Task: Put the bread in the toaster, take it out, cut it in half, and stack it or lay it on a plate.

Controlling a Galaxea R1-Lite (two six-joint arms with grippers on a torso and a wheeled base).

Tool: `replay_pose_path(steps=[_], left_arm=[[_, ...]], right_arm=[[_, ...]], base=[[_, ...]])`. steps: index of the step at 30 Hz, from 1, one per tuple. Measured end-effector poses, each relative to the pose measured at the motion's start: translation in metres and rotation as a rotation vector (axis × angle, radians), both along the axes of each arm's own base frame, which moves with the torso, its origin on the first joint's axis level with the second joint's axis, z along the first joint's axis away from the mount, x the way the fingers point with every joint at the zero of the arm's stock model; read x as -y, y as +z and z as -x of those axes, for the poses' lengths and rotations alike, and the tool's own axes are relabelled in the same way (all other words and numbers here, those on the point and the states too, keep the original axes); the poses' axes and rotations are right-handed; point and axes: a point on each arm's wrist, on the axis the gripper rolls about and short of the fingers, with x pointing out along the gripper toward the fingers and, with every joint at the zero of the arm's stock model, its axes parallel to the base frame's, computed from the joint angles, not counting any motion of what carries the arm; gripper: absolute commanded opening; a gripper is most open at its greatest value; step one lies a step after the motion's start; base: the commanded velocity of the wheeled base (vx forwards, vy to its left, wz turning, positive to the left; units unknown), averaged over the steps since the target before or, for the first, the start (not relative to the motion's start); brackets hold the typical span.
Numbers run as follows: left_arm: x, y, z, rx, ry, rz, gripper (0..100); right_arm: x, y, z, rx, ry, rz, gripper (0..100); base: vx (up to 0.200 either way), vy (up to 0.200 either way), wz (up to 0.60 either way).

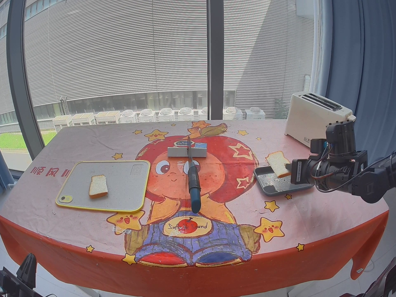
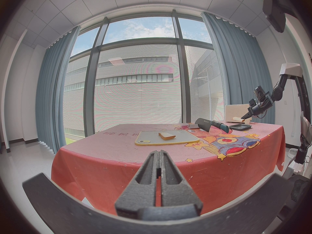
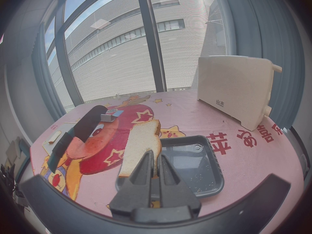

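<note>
1 bread slice (image 1: 278, 163) is pinched by the right gripper (image 3: 156, 156) and held tilted over the dark tray (image 1: 268, 186), near the white toaster (image 1: 313, 116). A 2nd slice (image 1: 98, 186) is seen flat on the cutting board (image 1: 123, 186). The knife (image 1: 193, 178) is laid between them. The left gripper (image 2: 158, 155) is clenched on nothing, off the table.

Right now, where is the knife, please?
The knife lies mid-table in the head view, blade resting on a small holder, between the cutting board on the left and the tray on the right.
</note>
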Motion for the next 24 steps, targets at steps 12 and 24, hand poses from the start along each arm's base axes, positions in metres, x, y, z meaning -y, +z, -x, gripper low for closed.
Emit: replay_pose_path(steps=[12,24], left_arm=[[0.000,0.000,0.000,0.000,0.000,0.000,0],[0.000,0.000,0.000,0.000,0.000,0.000,0]], right_arm=[[0.004,-0.018,-0.007,-0.052,-0.018,0.023,0],[0.005,-0.022,-0.011,-0.060,-0.030,0.024,0]], base=[[0.000,0.000,0.00],[0.000,0.000,0.00]])
